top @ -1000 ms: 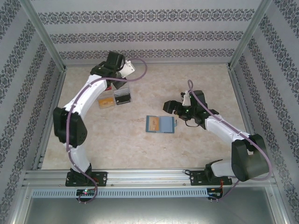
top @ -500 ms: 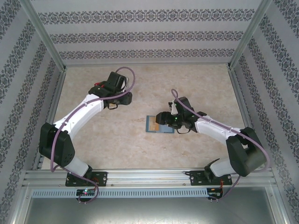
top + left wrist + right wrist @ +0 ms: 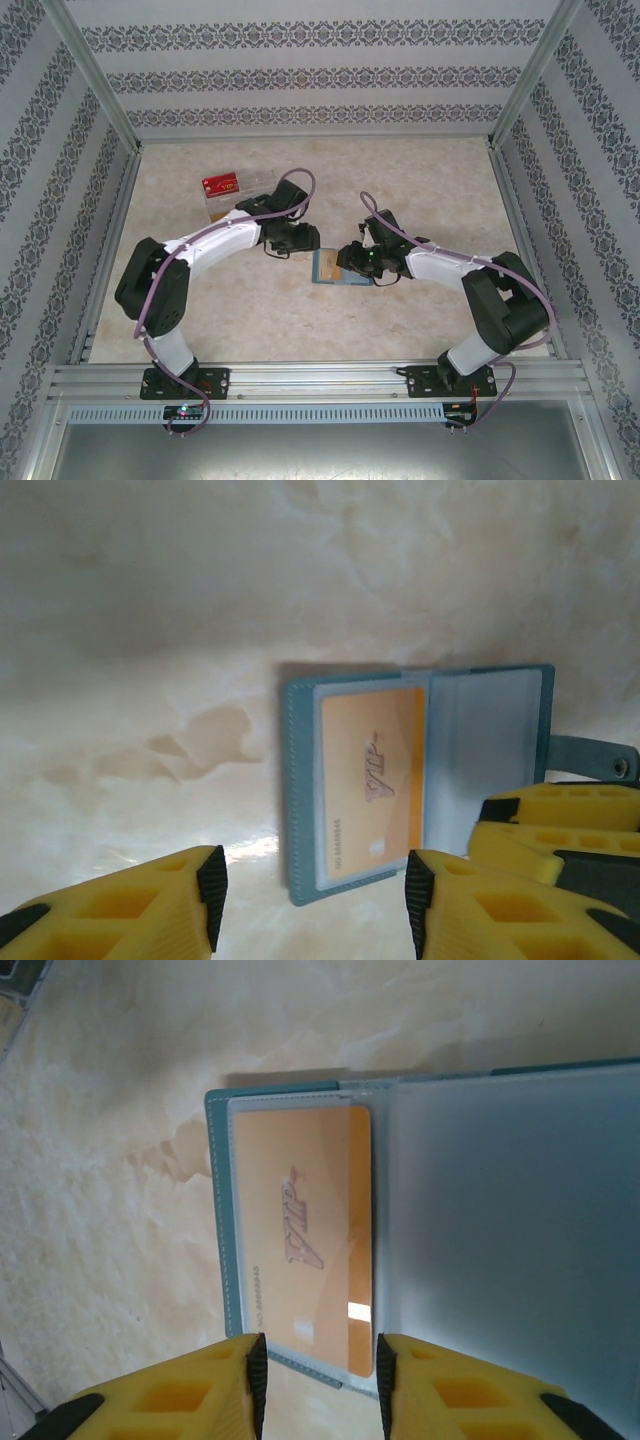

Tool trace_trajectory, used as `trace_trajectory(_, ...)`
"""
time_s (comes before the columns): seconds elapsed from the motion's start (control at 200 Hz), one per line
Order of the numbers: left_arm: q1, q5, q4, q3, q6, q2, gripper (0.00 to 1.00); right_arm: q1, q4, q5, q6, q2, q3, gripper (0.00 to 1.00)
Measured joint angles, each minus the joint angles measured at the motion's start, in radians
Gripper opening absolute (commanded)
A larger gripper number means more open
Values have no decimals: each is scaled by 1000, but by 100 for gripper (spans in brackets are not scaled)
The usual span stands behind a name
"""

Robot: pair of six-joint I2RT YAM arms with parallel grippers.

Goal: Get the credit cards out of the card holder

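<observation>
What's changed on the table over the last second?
The left gripper swung from the clear tray to the left edge of the card holder. The right gripper slid left over the holder, jaws narrowing above the gold credit card. No grip visible yet. Holder and card stayed put.

Card holder (image 3: 485, 740) was a teal-ish blue-grey, credit card (image 3: 370, 770) orange-gold with faint VIP lettering. Table (image 3: 150, 630) was cream with tan marbling. Left end effector (image 3: 315, 892) and right end effector (image 3: 320, 1380) were yellow with black pads (image 3: 212, 892). Walls (image 3: 320, 80) had grey floral stripes.
</observation>
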Motion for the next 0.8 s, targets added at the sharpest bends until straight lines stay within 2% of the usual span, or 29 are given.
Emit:
trace_trajectory(0.135, -30, 30, 23, 0, -51, 41, 46, 0, 11, 0, 10, 16, 0, 27)
trace_trajectory(0.445, -43, 44, 47, 0, -99, 103, 24, 0, 16, -1, 10, 69, 30, 24)
trace_trajectory(0.799, -43, 58, 68, 12, -108, 181, 15, -3, 16, -16, 10, 101, 50, 19)
